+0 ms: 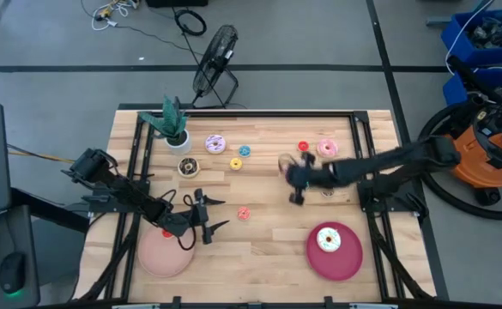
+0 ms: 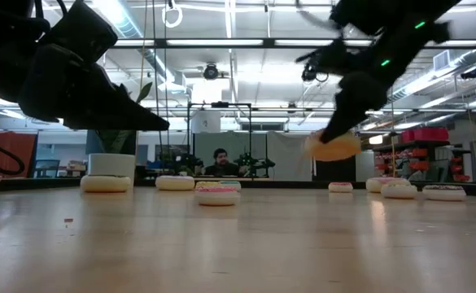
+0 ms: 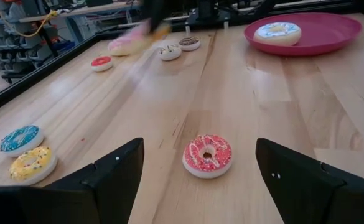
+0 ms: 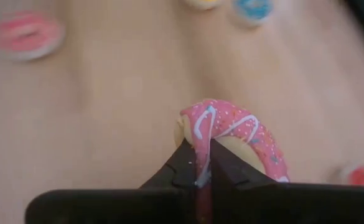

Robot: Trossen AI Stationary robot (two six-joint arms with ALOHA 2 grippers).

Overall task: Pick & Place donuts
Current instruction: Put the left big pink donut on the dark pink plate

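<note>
My right gripper [image 1: 292,178] hangs over the table's middle, shut on a pink-iced donut [image 4: 231,134] with white drizzle, which the low view shows in the air [image 2: 333,146]. My left gripper [image 1: 206,216] is open, hovering beside the pale pink plate [image 1: 163,255]. A small red donut [image 3: 208,155] lies flat on the table ahead of its fingers, untouched. A blue-and-white iced donut [image 1: 328,239] rests on the crimson plate [image 1: 347,262]. Other donuts lie flat on the far half: purple [image 1: 215,143], blue [image 1: 245,151], yellow [image 1: 235,163], chocolate [image 1: 188,166], red [image 1: 303,147], pink [image 1: 327,148]. My right gripper pinches the pink donut's ring at one side [image 4: 201,149] between its two fingers [image 4: 185,165]. The donut hangs tilted, nearly flat, beyond the fingertips. It is lifted clear of the table.
A white potted green plant [image 1: 173,127] stands at the far left of the table. Dark rails [image 1: 136,163] run along the left and right sides. Bare wood lies between the two plates along the near edge.
</note>
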